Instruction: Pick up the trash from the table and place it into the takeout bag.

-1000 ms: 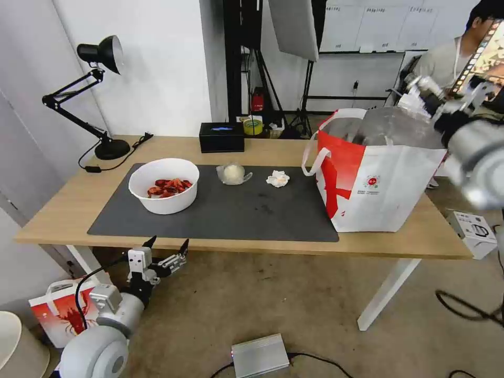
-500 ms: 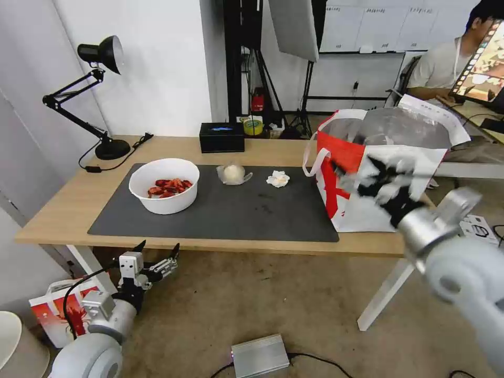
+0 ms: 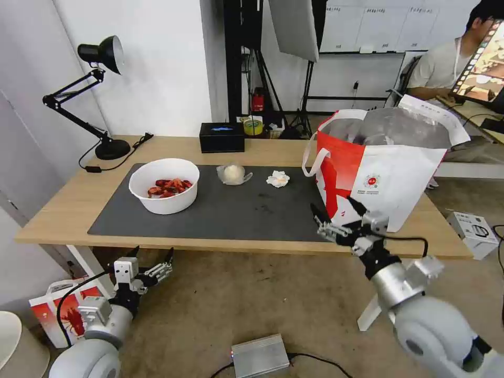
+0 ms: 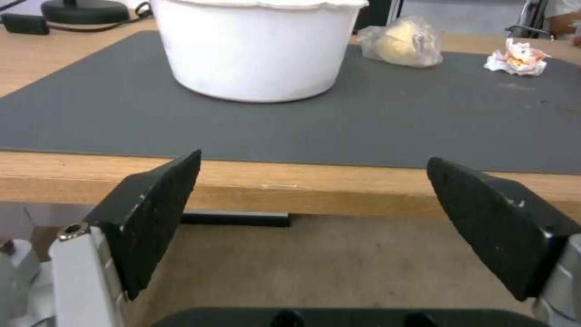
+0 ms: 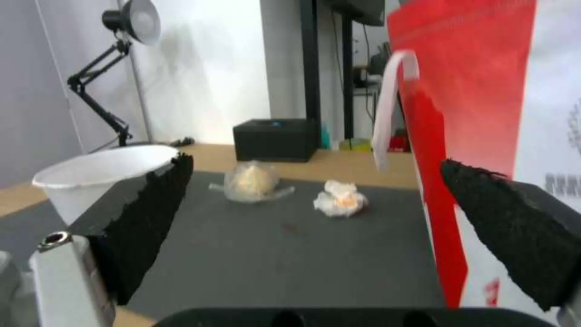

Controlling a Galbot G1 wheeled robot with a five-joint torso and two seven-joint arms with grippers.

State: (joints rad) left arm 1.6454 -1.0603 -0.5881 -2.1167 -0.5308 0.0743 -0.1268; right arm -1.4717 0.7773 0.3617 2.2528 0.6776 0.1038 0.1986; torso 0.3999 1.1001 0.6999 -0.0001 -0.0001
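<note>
On the table's (image 3: 68, 210) dark grey mat (image 3: 236, 215) lie three pieces of trash: a white bowl of red crayfish shells (image 3: 164, 185) at its left, a clear plastic wad (image 3: 233, 173) mid-back, and a crumpled white tissue (image 3: 277, 179) beside the wad. The white-and-red takeout bag (image 3: 383, 173) stands open at the table's right end. My right gripper (image 3: 332, 205) hovers open and empty at the front edge, left of the bag. My left gripper (image 3: 153, 251) hangs open just off the front edge, in front of the bowl (image 4: 257, 50). The right wrist view faces the wad (image 5: 251, 181), tissue (image 5: 342, 204) and bag (image 5: 478, 91).
A black desk lamp (image 3: 100, 94) stands at the table's back left and a black tissue box (image 3: 221, 137) at the back middle. On the floor sit a small crayfish-print bag (image 3: 63, 310), a silver box (image 3: 260, 354) and a white carton (image 3: 475, 231).
My right arm has swung down from above the bag's far right to the table's front edge, left of the bag. My left gripper has sunk a little lower.
</note>
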